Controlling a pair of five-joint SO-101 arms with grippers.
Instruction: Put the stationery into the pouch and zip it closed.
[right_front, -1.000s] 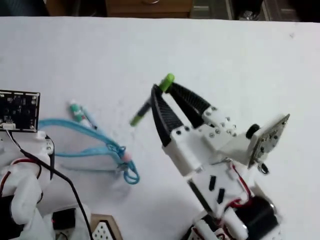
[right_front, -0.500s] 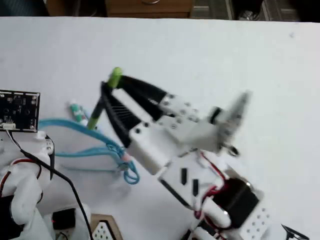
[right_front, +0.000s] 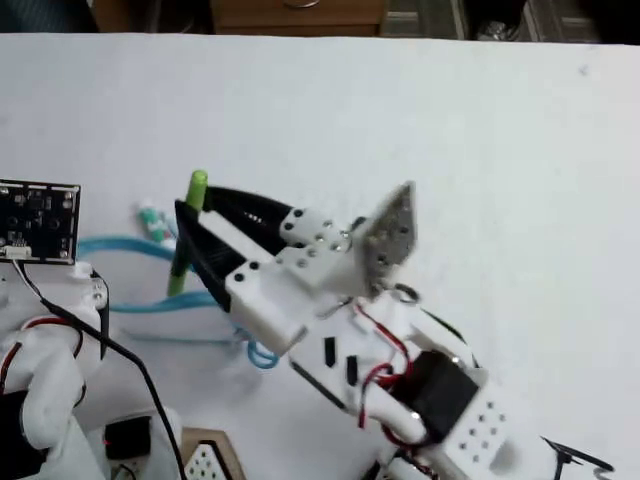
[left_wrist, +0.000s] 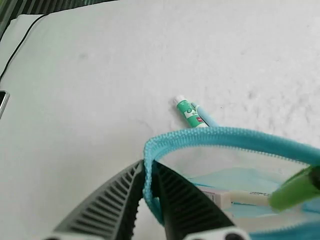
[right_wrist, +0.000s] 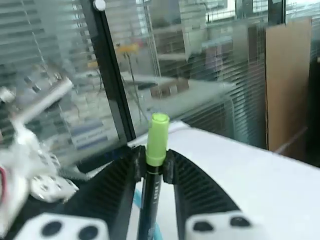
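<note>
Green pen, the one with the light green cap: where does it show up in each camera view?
High view: the green pen stands tilted left of centre, clamped in the right gripper, over the pouch.
Left wrist view: its green end hangs over the pouch's open mouth.
Right wrist view: upright between the gripper's black fingers, cap outward.
Shared landmark: the pouch's blue zip edge.

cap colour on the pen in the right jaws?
The cap is bright green, on a dark barrel; clearest in the right wrist view.
</note>
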